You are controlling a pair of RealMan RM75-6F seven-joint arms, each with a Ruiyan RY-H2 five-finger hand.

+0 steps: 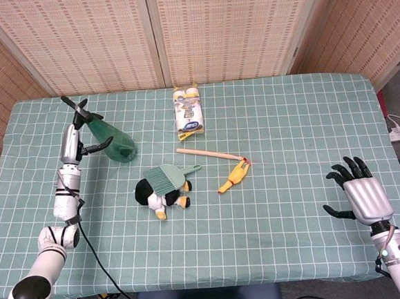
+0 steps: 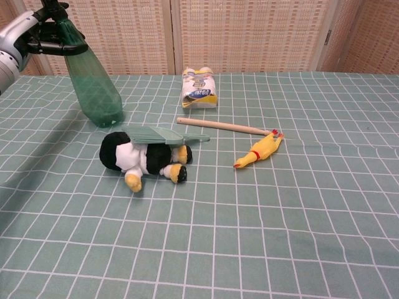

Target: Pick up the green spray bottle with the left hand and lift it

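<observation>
The green spray bottle (image 1: 114,139) is tilted, its black nozzle leaning toward the table's left edge. My left hand (image 1: 75,134) grips it around the neck below the nozzle. The chest view shows the same grip at its top left, left hand (image 2: 30,38) on the green spray bottle (image 2: 95,84), whose base hangs low over the tablecloth; I cannot tell whether it touches. My right hand (image 1: 360,191) hovers at the table's front right with fingers spread and nothing in it; the chest view does not show it.
A toy penguin (image 1: 159,194) lies mid-table with a green dustpan-like brush (image 1: 167,176) on it. Beside them lie a wooden stick (image 1: 204,152), a yellow rubber chicken (image 1: 233,177) and a white packet (image 1: 188,114). The checked green cloth (image 1: 288,129) covers the table.
</observation>
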